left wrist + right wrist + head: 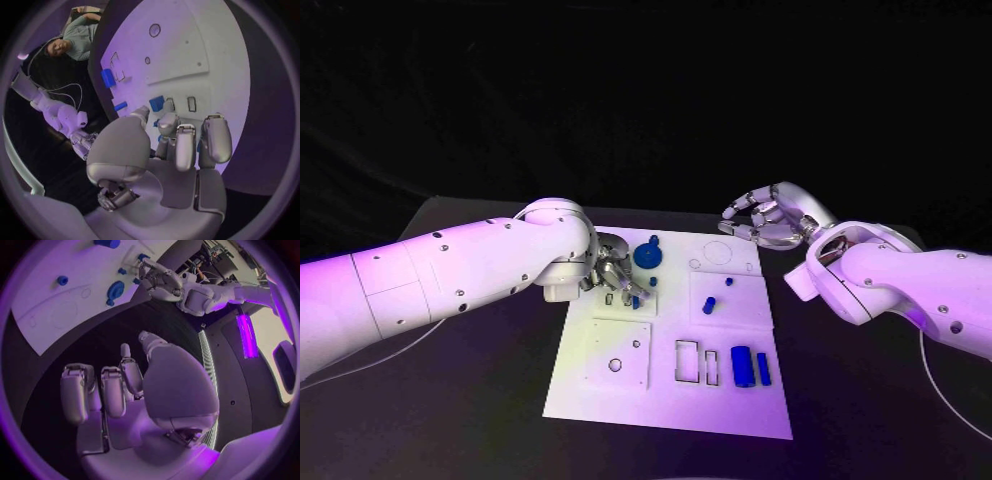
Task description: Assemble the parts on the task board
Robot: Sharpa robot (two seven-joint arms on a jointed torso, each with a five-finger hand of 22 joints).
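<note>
left hand low over task board, pinching small blue part for slotting | right hand empty, fingers apart, parked clear

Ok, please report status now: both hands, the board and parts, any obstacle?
Left hand over the task board, fingers at a small blue part; grip unclear. Right hand open, past the board's far corner. Two blue blocks lie free. Nothing in the way.
</note>
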